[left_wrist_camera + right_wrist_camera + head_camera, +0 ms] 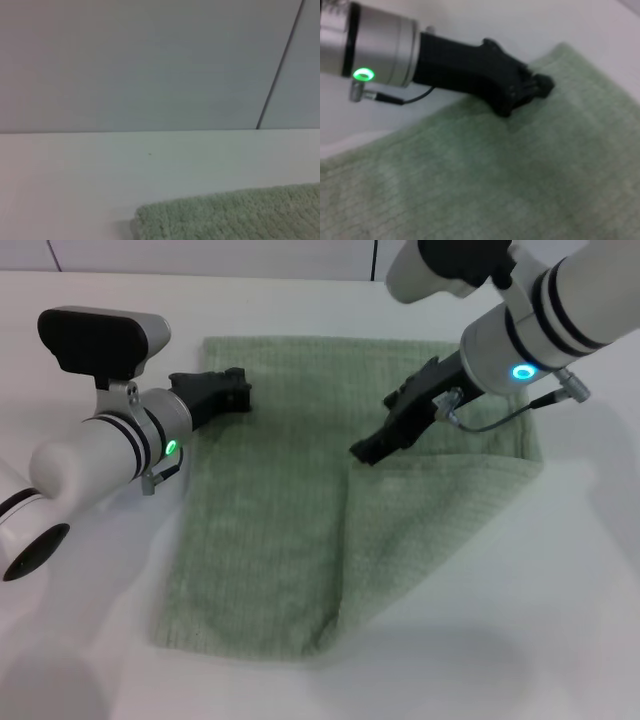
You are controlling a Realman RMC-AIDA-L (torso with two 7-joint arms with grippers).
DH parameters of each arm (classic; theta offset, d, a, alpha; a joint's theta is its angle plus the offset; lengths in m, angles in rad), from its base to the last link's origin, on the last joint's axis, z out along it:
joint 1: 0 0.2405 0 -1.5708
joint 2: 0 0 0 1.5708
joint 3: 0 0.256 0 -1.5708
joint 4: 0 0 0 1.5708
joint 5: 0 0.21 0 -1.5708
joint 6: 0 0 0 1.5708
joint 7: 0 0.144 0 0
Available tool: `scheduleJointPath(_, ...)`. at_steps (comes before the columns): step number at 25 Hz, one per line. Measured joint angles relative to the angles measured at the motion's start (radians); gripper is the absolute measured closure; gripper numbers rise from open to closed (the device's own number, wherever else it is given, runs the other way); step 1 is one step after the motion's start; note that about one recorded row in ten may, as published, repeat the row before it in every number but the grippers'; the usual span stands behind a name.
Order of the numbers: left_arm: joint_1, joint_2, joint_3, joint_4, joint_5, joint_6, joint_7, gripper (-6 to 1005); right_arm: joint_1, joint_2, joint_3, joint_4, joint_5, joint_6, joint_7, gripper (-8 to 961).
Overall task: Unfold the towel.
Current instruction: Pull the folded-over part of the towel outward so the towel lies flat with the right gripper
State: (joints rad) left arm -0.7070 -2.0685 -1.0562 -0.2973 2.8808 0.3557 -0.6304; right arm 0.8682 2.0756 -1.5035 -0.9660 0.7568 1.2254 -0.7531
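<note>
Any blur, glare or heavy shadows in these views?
Head view: even light, soft shadows beside the towel and under the right gripper; no glare. Left wrist view: soft throughout, towel edge fuzzy. Right wrist view: blurred, the left gripper smeared against the cloth.

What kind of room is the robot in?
Probably a lab or test bench: only a plain white table, a blank pale wall, and one green towel between the left gripper and right gripper.
</note>
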Motion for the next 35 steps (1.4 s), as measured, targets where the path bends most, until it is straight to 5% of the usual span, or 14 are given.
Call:
scheduleJointPath(15, 0.000, 0.001, -0.004, 0.000, 0.000, 0.002, 0.000, 1001, 0.047, 0.004, 0.011, 0.185, 0.086, -0.049, -0.143, 130)
scheduleJointPath(35, 0.000, -0.001, 0.003, 0.001, 0.001, -0.004, 0.000, 1001, 0.055, 0.008, -0.003, 0.252, 0.117, -0.108, -0.186, 133)
